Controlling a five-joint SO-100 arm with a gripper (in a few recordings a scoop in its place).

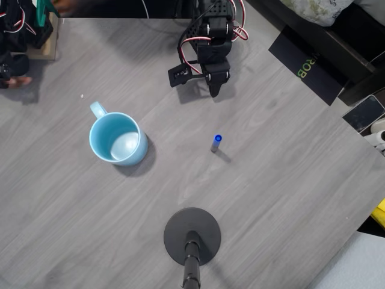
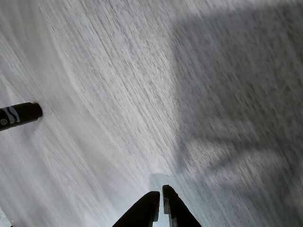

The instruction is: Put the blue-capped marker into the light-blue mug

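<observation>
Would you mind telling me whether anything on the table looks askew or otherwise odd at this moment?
One thing: the blue-capped marker stands upright on its end on the table, cap up, apart from the light-blue mug, which is upright. Nothing looks spilled or damaged. The gripper is shut, near the arm's base.

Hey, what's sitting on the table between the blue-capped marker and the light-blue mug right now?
Nothing. In the overhead view the stretch between the blue-capped marker, standing upright, and the light-blue mug is bare grey table.
</observation>
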